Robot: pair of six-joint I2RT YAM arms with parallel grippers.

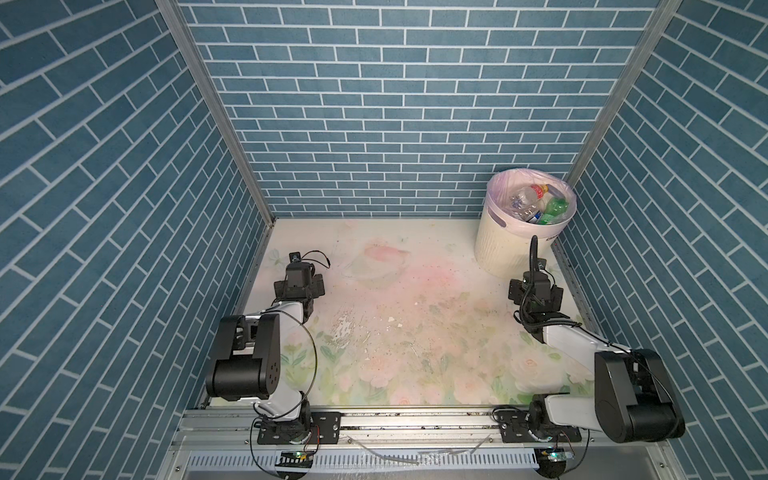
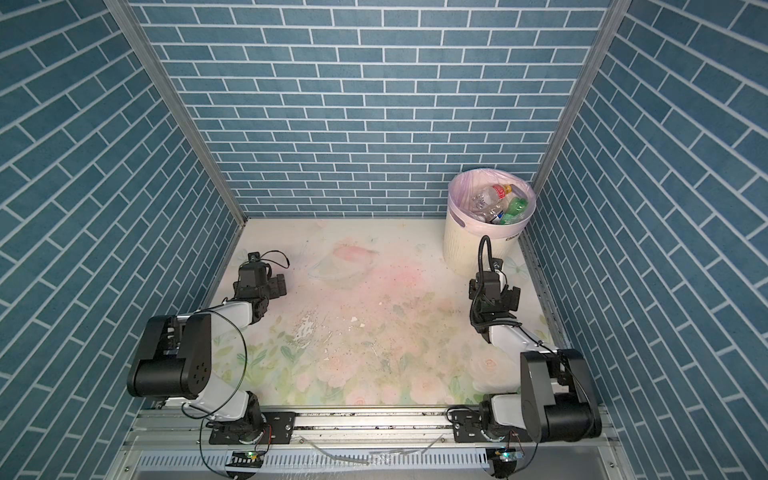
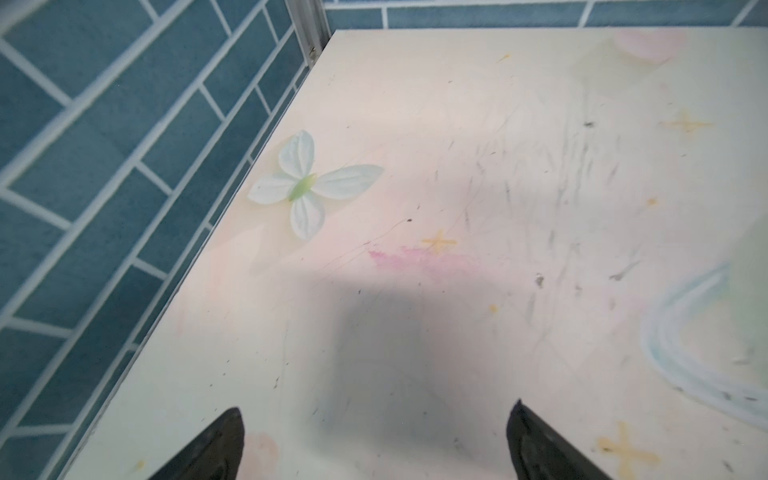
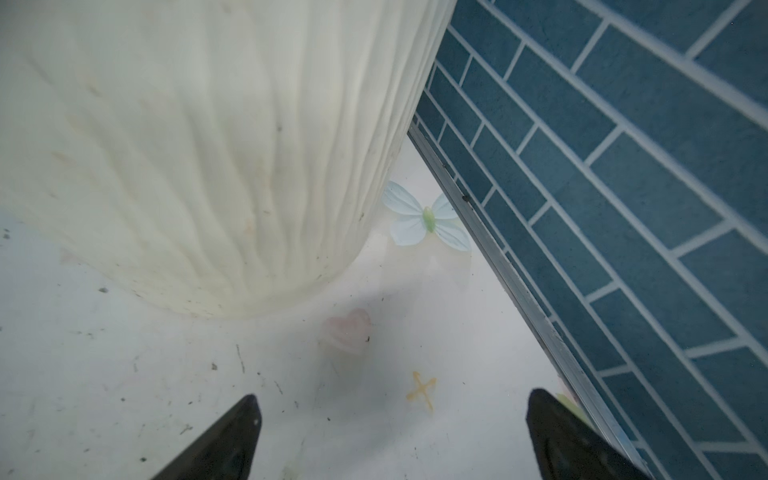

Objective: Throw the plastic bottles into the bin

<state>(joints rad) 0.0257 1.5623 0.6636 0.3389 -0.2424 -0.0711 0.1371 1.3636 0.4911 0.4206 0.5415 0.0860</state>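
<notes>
The bin [image 1: 505,249] [image 2: 465,245], a cream ribbed tub with a pale pink liner, stands at the table's far right corner. Several plastic bottles [image 1: 532,199] [image 2: 494,197] lie piled inside it, among them a green one [image 1: 556,206] [image 2: 516,205]. No bottle shows on the table. My left gripper [image 1: 298,289] [image 2: 259,286] hangs open and empty over the table's far left, its fingers wide apart in the left wrist view [image 3: 377,407]. My right gripper [image 1: 536,291] [image 2: 494,293] hangs open and empty just in front of the bin, whose wall [image 4: 208,166] fills the right wrist view beyond the gripper [image 4: 394,395].
The floral table mat [image 1: 395,324] [image 2: 374,332] is scuffed and speckled. Blue brick walls [image 1: 124,249] [image 3: 104,187] [image 4: 623,208] close the left, back and right sides. An aluminium rail [image 1: 415,419] carrying both arm bases runs along the front edge.
</notes>
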